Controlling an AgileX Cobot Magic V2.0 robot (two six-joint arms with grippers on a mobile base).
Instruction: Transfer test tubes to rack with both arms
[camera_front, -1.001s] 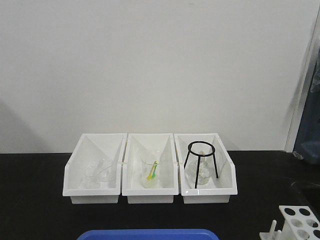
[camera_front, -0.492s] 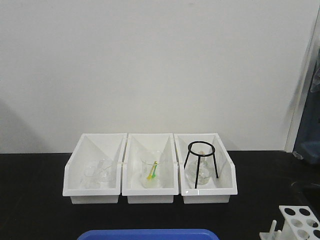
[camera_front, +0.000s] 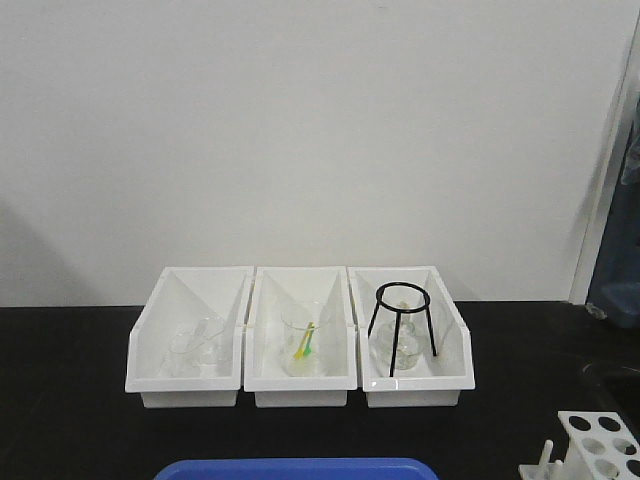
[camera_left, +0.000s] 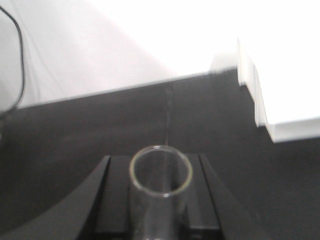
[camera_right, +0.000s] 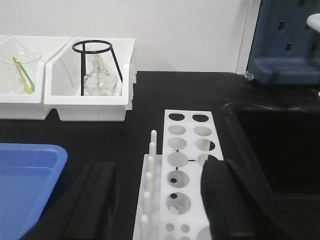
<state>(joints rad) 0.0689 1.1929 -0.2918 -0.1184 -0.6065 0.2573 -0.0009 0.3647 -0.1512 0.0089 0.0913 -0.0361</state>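
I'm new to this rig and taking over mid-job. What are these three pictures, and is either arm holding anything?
This is a two-armed robot. The front view faces the black table, which holds three white bins, a blue tray and the rack. The other two cameras ride on the wrists. The left gripper is shut on a test tube, seen from its open rim. The right gripper is open and empty, facing the rack.

Three white bins (camera_front: 300, 385) side by side on black table (camera_front: 60, 400); blue tray (camera_front: 295, 468) in front; flask (camera_front: 395, 350) under tripod (camera_right: 81, 70).
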